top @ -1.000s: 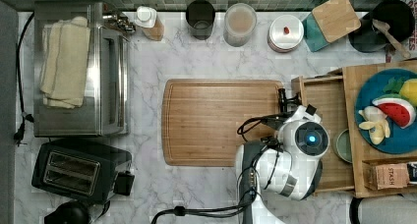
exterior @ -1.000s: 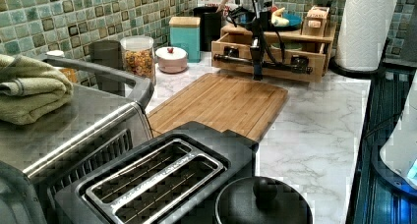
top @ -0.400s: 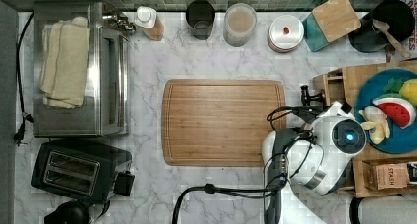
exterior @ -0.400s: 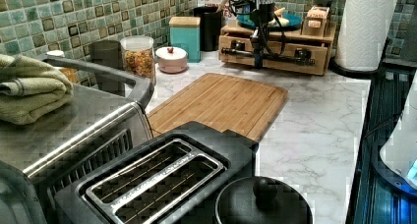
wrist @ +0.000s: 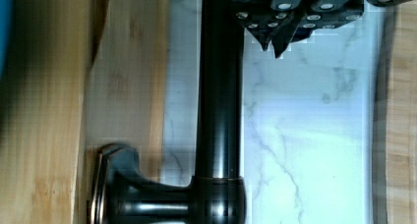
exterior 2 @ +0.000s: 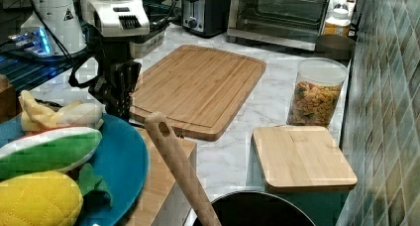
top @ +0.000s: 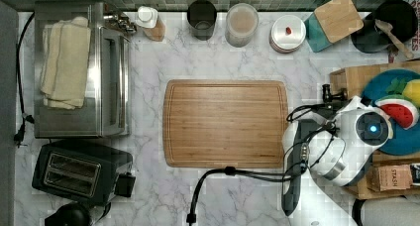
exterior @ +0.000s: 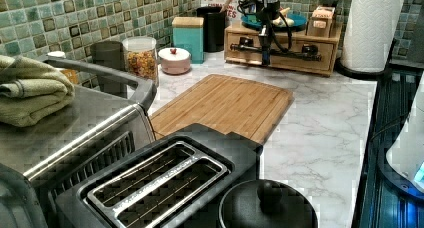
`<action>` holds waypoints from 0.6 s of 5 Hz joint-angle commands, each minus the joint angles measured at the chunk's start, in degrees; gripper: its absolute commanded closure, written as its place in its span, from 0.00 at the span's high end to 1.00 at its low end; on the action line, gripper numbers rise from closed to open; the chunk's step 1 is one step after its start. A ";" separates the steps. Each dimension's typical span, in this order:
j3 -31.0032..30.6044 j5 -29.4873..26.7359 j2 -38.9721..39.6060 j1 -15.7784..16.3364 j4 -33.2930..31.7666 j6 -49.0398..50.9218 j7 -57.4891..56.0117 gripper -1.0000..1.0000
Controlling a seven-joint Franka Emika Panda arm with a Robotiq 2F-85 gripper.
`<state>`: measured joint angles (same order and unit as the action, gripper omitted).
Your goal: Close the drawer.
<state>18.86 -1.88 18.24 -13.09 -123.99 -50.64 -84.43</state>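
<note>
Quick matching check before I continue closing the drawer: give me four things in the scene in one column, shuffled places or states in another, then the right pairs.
Things:
1. drawer
2. cutting board
3. folded towel
4. wooden spoon

Places or states:
A. on top of the toaster oven
B. standing in a black pot
C. flat on the marble counter
D. front about flush with the cabinet, gripper at its black bar handle

Pairs: 1-D, 2-C, 3-A, 4-B
</note>
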 commanded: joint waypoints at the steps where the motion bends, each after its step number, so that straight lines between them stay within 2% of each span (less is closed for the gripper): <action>1: 7.68 8.25 -3.22 -3.15 15.83 -0.95 1.08 0.00; 3: 8.74 7.77 -3.09 -2.16 15.82 -0.98 0.77 0.00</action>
<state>21.16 3.32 18.93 -9.59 -122.31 -48.18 -84.43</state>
